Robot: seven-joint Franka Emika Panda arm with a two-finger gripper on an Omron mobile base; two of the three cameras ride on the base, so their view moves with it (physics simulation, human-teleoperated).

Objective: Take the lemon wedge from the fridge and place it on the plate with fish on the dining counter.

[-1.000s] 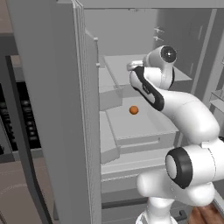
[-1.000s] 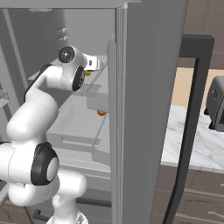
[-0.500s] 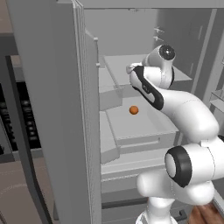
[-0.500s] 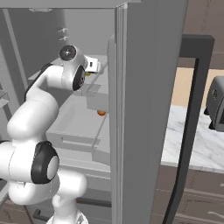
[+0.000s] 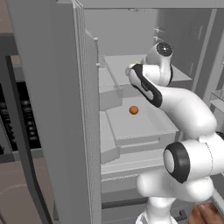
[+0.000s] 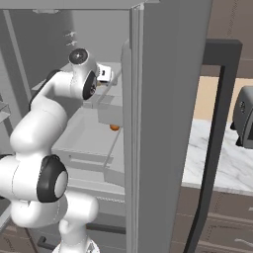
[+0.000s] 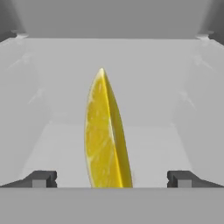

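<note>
Yellow and glossy, the lemon wedge [image 7: 106,135] stands on its rind on a pale grey shelf, a slim pointed sliver with pulpy flesh, centred between the dark finger tips [image 7: 41,178] of the gripper [image 7: 112,179], whose jaws are spread wide to either side without touching it. The white arm reaches up into the open fridge [image 5: 144,127], elbow bent. A small orange ball [image 5: 134,110] sits on a lower shelf.
</note>
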